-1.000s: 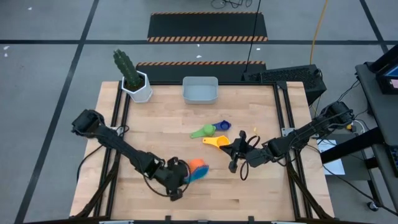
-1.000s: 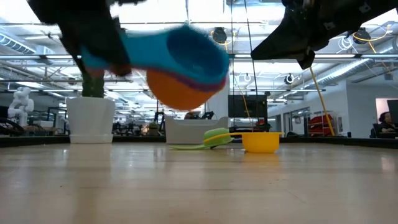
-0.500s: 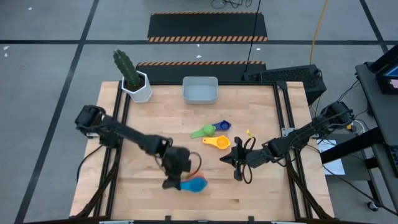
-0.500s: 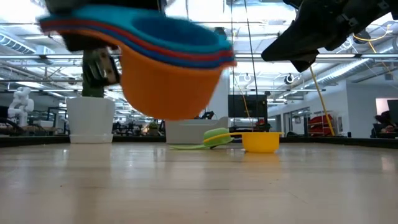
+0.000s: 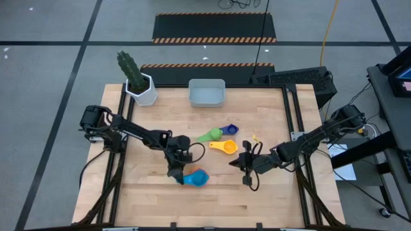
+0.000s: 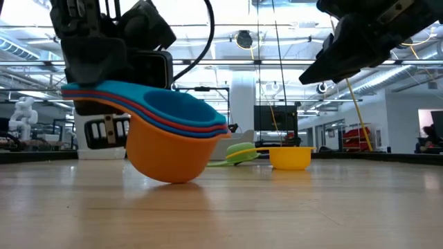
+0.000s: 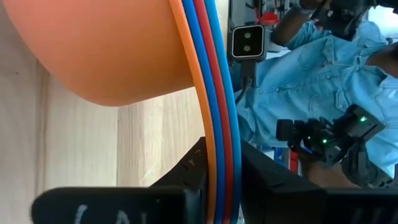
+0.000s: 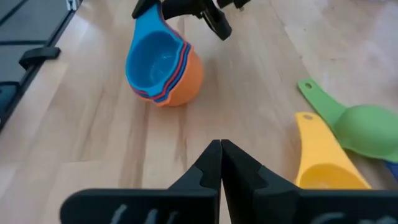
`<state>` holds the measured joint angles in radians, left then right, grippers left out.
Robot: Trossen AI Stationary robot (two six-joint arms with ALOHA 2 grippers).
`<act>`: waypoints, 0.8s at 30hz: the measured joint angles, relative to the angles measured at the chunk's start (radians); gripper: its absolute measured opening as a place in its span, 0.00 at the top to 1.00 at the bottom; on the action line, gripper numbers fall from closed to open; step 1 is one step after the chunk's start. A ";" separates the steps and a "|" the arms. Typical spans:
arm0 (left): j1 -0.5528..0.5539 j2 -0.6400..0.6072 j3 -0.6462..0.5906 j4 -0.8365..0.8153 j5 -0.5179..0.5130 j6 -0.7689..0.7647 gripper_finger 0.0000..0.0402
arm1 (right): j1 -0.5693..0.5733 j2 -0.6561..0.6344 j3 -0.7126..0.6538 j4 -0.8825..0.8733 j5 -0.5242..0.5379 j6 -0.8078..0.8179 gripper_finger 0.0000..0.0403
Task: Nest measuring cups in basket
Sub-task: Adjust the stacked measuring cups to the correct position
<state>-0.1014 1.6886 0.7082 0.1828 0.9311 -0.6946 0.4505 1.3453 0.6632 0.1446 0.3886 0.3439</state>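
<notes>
While the basket (image 5: pixel 206 93) stands at the table's far edge, the nested cup stack (image 5: pixel 196 178) is clamped by its handles in the left gripper (image 5: pixel 179 178); the right gripper (image 5: pixel 243 162) is held closed, empty, nearby.

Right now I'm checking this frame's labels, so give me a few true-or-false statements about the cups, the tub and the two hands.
1. The left hand grips the handles of a nested stack of plastic measuring cups, orange one outermost. True.
2. That stack already sits inside the pale grey-blue rectangular plastic tub. False: it is at the wooden table's near side, far from the tub.
3. The right hand is shut and holds nothing. True.
4. The yellow plastic measuring cup is nested in the stack. False: it lies loose by the green plastic measuring cup.
5. The tub holds the green cup. False: the tub looks empty.
</notes>
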 joint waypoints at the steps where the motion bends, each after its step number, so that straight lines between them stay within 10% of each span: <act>1: 0.000 0.000 -0.004 0.012 -0.001 -0.006 0.85 | -0.003 0.000 0.000 0.002 0.000 -0.015 1.00; 24: 0.064 0.000 -0.006 -0.145 -0.105 0.162 0.79 | -0.069 0.000 0.000 0.001 0.002 -0.024 1.00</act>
<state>-0.0373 1.6886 0.7021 0.0375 0.8257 -0.5323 0.3813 1.3453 0.6632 0.1455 0.3904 0.3197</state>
